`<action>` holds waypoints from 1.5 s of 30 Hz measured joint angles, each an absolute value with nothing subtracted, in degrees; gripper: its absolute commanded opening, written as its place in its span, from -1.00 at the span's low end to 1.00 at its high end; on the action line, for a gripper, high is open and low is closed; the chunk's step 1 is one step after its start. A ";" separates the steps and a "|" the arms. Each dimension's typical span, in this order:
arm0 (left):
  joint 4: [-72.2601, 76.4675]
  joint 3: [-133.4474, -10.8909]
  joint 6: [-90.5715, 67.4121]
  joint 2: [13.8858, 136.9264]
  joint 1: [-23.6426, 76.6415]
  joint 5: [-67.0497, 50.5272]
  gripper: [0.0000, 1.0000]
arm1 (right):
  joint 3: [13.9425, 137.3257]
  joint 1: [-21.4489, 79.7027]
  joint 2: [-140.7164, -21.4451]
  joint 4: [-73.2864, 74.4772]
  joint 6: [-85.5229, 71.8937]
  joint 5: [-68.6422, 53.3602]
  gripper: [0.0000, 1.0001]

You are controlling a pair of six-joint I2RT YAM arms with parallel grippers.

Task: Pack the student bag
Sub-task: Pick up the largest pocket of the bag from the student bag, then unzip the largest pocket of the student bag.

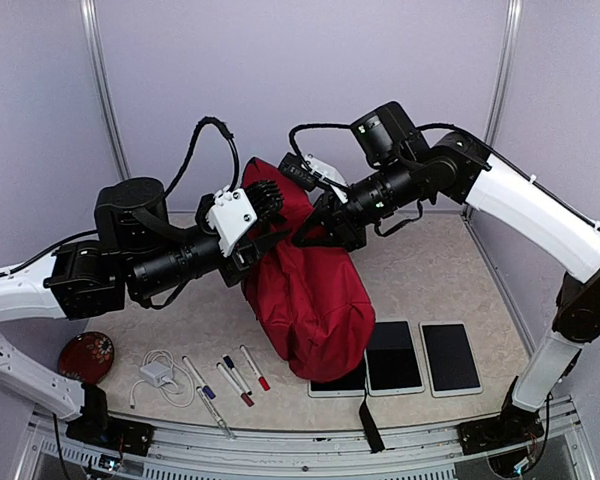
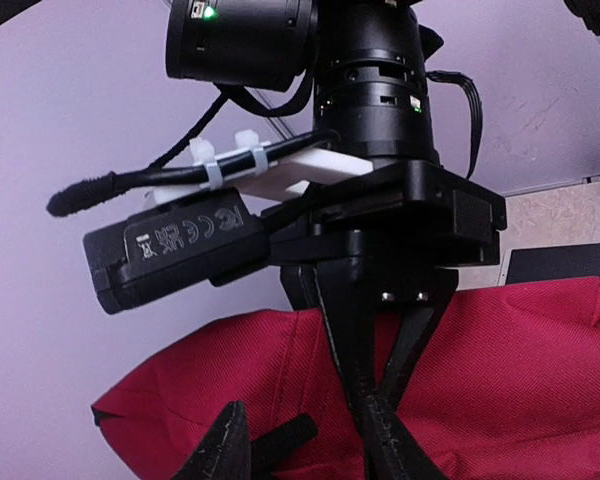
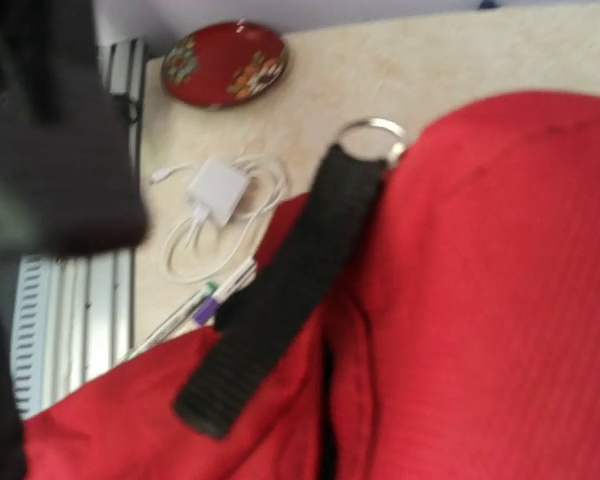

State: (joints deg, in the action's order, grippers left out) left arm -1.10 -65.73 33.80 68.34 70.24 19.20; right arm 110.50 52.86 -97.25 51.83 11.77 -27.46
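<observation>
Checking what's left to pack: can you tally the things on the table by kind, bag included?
Student bag: 1
Tablets: 3, one partly under the bag
Pens and markers: 5, roughly; they crowd together
Charger with cable: 1
Red dish: 1
Total: 11

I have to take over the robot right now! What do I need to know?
Right gripper: shut, pinching the student bag fabric.
Left gripper: fingers at the bag's top, grip unclear.
Bag: held up, lower end covering part of one of three tablets.
Done: nothing visibly packed.
Left: tablets, markers, charger and red dish lie on the table.
</observation>
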 measured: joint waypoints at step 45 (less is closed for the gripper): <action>11.99 -61.45 44.91 68.25 69.19 30.59 -1.00 | 102.21 53.12 -94.39 44.64 11.60 -35.66 -1.00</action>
